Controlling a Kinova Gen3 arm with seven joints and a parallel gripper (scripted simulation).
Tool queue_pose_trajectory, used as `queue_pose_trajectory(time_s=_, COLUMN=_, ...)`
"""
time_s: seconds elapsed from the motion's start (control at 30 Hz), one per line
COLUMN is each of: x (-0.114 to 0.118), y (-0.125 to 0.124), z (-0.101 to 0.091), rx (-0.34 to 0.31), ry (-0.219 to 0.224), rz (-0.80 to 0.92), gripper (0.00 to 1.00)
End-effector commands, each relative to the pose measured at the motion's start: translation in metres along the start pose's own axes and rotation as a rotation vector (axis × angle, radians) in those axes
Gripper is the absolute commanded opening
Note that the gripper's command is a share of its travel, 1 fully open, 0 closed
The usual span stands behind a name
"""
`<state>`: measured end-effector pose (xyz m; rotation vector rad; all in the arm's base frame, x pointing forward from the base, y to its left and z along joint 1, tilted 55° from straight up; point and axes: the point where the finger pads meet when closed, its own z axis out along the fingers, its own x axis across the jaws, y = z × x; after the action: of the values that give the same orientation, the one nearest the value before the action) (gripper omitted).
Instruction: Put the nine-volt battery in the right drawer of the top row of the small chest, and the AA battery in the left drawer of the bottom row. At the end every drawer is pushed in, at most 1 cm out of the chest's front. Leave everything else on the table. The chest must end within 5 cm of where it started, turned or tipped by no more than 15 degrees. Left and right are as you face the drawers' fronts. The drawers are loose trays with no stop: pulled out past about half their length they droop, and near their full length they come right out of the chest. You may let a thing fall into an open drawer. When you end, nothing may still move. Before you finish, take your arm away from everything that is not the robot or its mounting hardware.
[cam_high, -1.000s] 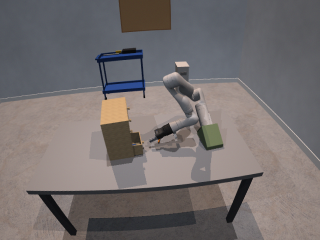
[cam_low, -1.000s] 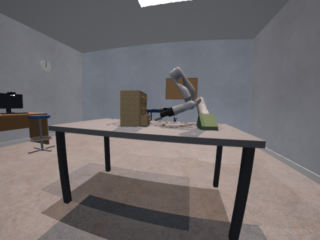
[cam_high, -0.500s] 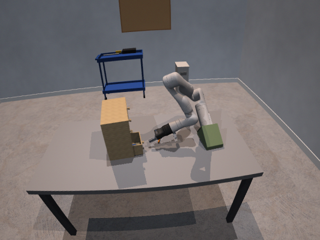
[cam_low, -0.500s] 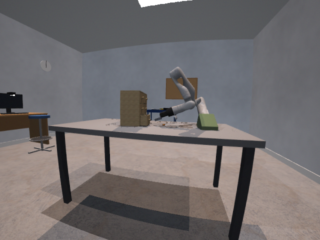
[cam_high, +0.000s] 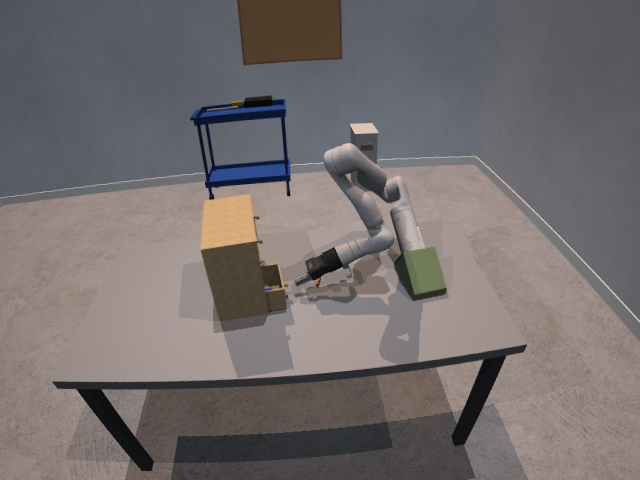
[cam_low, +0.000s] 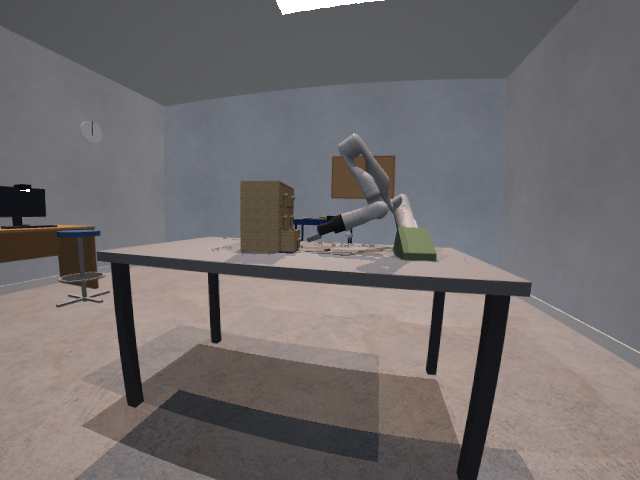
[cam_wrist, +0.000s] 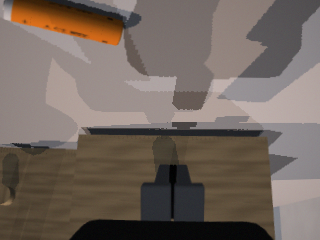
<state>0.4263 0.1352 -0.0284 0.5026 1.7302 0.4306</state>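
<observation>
Gripper (cam_wrist: 172, 172) is sitting fully closed w/ nothing in it, pointing at the front of the pulled-out bottom drawer (cam_high: 275, 284) of the chest (cam_high: 232, 253), tips very near or touching it. Orange AA battery (cam_wrist: 65, 22) is lying on the table (cam_high: 155, 335), beside the gripper. Something blue is showing inside that drawer. 9V battery can't be made out.

Lab or office-type workroom. Plain grey-blue walls, speckled floor, ceiling light panel (cam_low: 330, 5). Robot arm (cam_high: 361, 206) mounted on grey table (cam_high: 155, 335) with 4 black legs. Blue 2-shelf cart (cam_high: 240, 149) against back wall, tool on top, possibly screwdriver. Corkboard (cam_high: 289, 31) above. Wall clock (cam_low: 91, 131), wooden desk (cam_low: 31, 242) with monitor (cam_low: 21, 202), blue stool (cam_low: 78, 233).
</observation>
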Motion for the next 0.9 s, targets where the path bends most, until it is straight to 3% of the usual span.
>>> queue_pose_trajectory(time_s=0.0, x=-0.001, y=0.003, z=0.003, rx=-0.002, ry=-0.003, rz=0.006, gripper=0.0)
queue_pose_trajectory(time_s=0.87, x=-0.001, y=0.015, z=0.037, rx=-0.002, ry=-0.003, rz=0.006, gripper=0.0)
